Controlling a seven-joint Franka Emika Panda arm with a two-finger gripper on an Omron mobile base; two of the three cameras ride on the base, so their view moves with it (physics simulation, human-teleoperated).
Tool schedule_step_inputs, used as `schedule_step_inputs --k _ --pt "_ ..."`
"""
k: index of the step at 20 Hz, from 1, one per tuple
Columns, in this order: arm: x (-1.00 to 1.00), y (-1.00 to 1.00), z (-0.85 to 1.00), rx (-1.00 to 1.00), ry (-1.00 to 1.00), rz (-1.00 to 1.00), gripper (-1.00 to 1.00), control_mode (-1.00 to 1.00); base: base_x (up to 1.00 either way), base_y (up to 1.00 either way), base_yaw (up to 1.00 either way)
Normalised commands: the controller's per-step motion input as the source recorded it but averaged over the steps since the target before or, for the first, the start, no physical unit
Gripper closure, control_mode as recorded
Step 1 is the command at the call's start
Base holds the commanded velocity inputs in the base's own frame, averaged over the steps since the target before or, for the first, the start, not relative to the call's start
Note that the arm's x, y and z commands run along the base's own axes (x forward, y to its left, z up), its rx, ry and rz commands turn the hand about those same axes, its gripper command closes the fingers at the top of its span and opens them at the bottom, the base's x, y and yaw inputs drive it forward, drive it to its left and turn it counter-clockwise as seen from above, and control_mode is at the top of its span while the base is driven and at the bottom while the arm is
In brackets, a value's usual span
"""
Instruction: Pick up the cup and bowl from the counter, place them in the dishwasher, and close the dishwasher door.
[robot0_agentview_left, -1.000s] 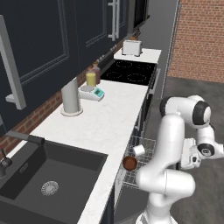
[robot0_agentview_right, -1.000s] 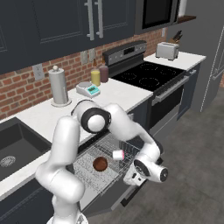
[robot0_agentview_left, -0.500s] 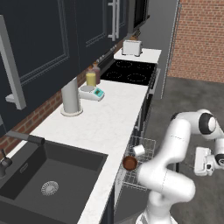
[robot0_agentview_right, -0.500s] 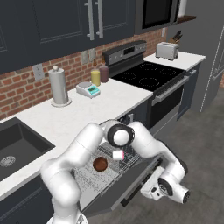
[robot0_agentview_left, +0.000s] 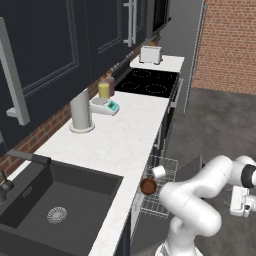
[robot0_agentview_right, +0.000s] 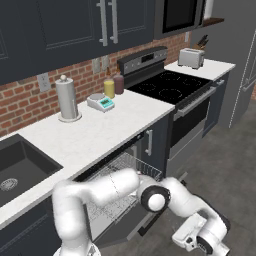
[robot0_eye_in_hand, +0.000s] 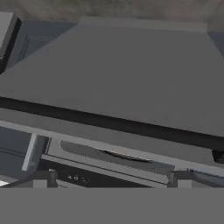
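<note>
The white cup (robot0_agentview_left: 158, 172) and the dark-brown bowl (robot0_agentview_left: 148, 186) sit side by side in the white wire rack (robot0_agentview_left: 162, 202) pulled out of the dishwasher (robot0_agentview_right: 117, 172) below the counter (robot0_agentview_left: 125, 142). My gripper (robot0_agentview_left: 243, 209) hangs low over the floor, out past the lowered dishwasher door (robot0_agentview_left: 193, 167), well clear of the rack. In the right base view the gripper (robot0_agentview_right: 189, 241) is below and in front of the door (robot0_agentview_right: 122, 227), and my arm covers most of the rack. The hand view looks onto the door's flat grey panel (robot0_eye_in_hand: 131, 65); the gripper (robot0_eye_in_hand: 111, 179) is open and empty.
On the counter stand a grey paper-towel roll (robot0_agentview_left: 81, 111), a yellow jar (robot0_agentview_left: 104, 90) and a small scale (robot0_agentview_left: 106, 106). A dark sink (robot0_agentview_left: 55, 202) lies to the left. A black stove (robot0_agentview_left: 150, 82) and a toaster (robot0_agentview_left: 150, 54) are farther along. Grey floor (robot0_agentview_left: 220, 125) spreads to the right.
My arm has swung outward and down, away from the rack, carrying the open gripper past the door's outer edge toward the floor. Cup and bowl stay in the rack.
</note>
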Motion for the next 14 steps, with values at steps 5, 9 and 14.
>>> schedule_step_inputs --k 5,9,14 --pt "0.04 0.01 -0.73 0.09 -0.05 0.0 -1.0 -1.0 0.0 0.0 0.0" --pt "0.29 0.17 -0.66 0.03 -0.01 0.0 -1.0 -1.0 0.0 0.0 0.0" --pt "0.41 0.3 -0.61 0.0 0.0 0.0 -1.0 -1.0 0.0 0.0 0.0"
